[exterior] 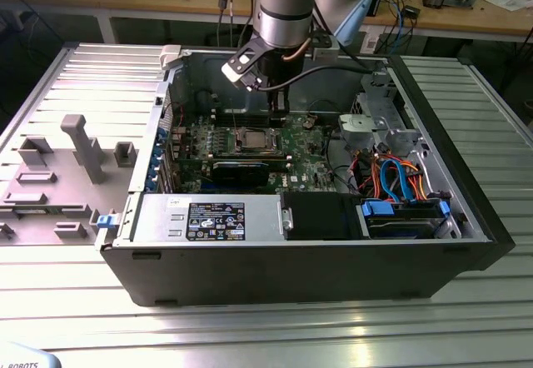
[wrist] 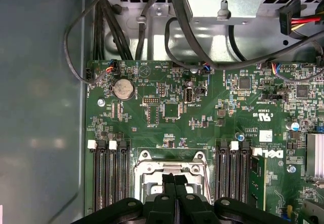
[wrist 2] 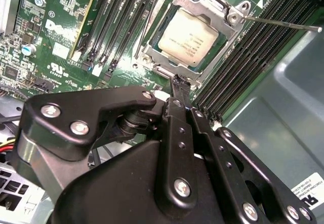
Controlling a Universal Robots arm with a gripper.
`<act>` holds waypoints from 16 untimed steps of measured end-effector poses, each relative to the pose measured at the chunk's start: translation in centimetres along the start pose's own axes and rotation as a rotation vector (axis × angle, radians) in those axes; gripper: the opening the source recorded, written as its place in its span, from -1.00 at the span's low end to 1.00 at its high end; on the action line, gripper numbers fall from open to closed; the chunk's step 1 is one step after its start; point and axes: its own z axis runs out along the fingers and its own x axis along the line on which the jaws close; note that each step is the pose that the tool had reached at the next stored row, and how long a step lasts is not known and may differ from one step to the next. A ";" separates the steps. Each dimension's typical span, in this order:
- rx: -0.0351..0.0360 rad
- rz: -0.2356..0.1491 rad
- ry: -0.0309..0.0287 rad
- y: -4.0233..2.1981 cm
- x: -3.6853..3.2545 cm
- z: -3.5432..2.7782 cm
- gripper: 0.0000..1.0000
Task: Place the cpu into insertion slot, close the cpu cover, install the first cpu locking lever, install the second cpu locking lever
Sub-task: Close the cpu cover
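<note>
In the second wrist view the cpu (wrist 2: 187, 35), a silver-grey square, lies in the insertion slot (exterior: 252, 140) on the green board. The silver cpu cover (wrist 2: 223, 41) lies flat around it as a frame. One thin locking lever (wrist 2: 283, 24) juts out from the socket's corner over the memory slots, unlatched. My gripper (wrist 2: 180, 83) hovers just beside the socket edge, and its black fingers (wrist: 169, 179) are pressed together with nothing between them. In the exterior view my gripper (exterior: 279, 101) hangs inside the open case, slightly behind the socket.
Long black memory slots (wrist: 109, 176) flank the socket on both sides. A black card (exterior: 240, 171) lies in front of the socket. Drive cage and coloured cables (exterior: 391, 176) fill the exterior view's right. The power supply (exterior: 212, 218) sits at the front. A grey fixture (exterior: 75, 147) stands outside the case.
</note>
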 end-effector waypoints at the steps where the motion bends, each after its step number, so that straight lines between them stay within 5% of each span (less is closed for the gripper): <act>1: 0.0000 0.000 0.0001 -0.09 0.01 0.06 -0.79; 7: 0.0000 0.000 0.0000 -0.41 0.00 0.33 -0.79; 16: -0.0001 0.000 0.0002 -2.25 -0.26 0.93 -0.79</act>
